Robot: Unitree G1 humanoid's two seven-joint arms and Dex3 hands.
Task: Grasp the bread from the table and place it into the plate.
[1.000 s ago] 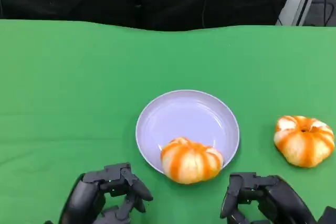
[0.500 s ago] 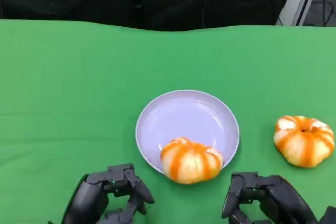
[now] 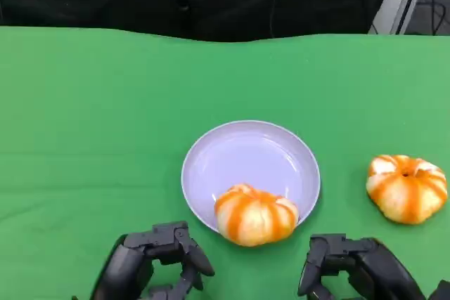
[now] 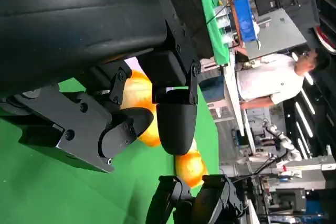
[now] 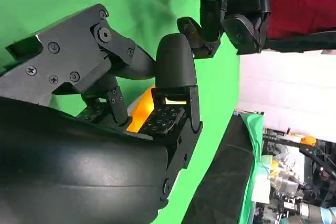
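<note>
A: Where's the bread?
B: One bun [image 3: 256,215] sits on the plate's [image 3: 250,155] near rim; another bun [image 3: 407,188] lies on the table [image 3: 91,117], right of it (well apart).
A: Hands?
B: Left hand [image 3: 156,261] and right hand [image 3: 351,267] empty, fingers closed, near the front edge.

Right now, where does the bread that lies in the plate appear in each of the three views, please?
Head view: the bread lies on the plate's near rim, between the left hand and the right hand.
Left wrist view: an orange bread shows behind the left hand's fingers; probably the same one.
Right wrist view: an orange patch shows between the fingers; which bread, I cannot tell.
Shared landmark: the green table.
</note>
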